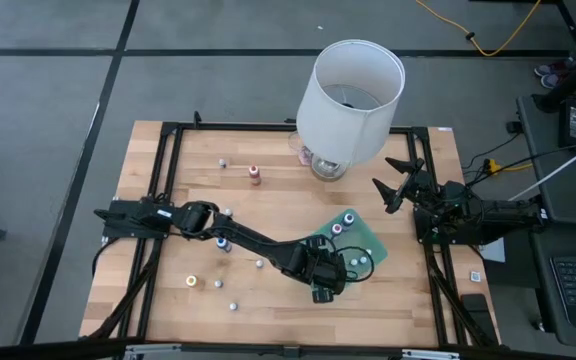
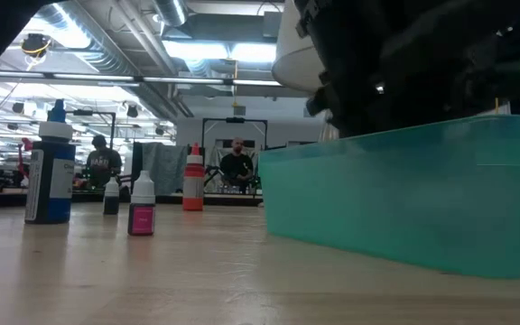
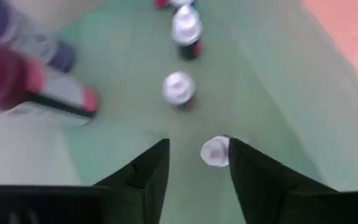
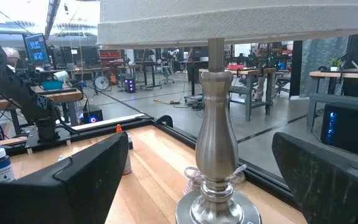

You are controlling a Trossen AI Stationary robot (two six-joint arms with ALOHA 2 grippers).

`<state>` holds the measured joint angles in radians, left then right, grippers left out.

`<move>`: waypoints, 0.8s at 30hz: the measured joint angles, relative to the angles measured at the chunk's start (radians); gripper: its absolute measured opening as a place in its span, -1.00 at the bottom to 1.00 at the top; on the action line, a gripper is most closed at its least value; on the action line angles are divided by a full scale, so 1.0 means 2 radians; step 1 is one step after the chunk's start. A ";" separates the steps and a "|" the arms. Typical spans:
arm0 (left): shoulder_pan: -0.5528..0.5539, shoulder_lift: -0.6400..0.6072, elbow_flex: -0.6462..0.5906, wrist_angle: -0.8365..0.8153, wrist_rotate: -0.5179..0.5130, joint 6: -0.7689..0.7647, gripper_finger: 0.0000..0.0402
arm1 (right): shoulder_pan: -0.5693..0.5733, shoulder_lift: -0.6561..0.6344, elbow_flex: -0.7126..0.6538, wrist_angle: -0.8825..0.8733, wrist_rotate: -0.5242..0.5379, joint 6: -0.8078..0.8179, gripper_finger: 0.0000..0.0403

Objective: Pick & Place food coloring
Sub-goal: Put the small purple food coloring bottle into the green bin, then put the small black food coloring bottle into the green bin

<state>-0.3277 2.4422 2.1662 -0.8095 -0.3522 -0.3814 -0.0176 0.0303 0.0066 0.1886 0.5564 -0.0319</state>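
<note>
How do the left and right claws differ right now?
The left claw hangs over the green tray; the right claw sits beside the lamp. The left's fingers flank a white-capped bottle; the right's hold nothing. Both are open.

Wood table point(image 1: 278, 190) w/ lamp point(image 1: 348, 95), green tray point(image 1: 368, 240), approx. ten food coloring bottles point(image 1: 255, 175).

The left tool point(image 1: 327, 266) hangs open over the green tray point(image 1: 373, 243), where upright food coloring bottles point(image 3: 180, 89) crowd its path in a row. The lamp point(image 1: 348, 95) blocks the far middle of the surface point(image 1: 268, 215). Loose bottles dot the left half, with bare wood between them
</note>
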 joint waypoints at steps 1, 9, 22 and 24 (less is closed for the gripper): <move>0.000 -0.002 0.000 -0.004 -0.003 0.000 -0.14 | 0.000 0.000 0.000 0.000 0.000 0.000 0.97; 0.003 -0.025 0.000 -0.059 -0.067 -0.017 0.19 | 0.000 0.000 0.000 0.000 0.000 0.000 0.97; 0.008 -0.056 0.000 -0.087 -0.093 -0.007 0.23 | 0.000 0.000 0.000 -0.001 0.000 0.000 0.97; 0.009 -0.064 0.000 -0.100 -0.099 -0.016 0.22 | 0.000 0.000 0.000 -0.001 0.000 0.000 0.97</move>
<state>-0.3092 2.3134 2.1662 -1.0100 -0.5502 -0.4128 -0.0177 0.0307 0.0067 0.1875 0.5560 -0.0319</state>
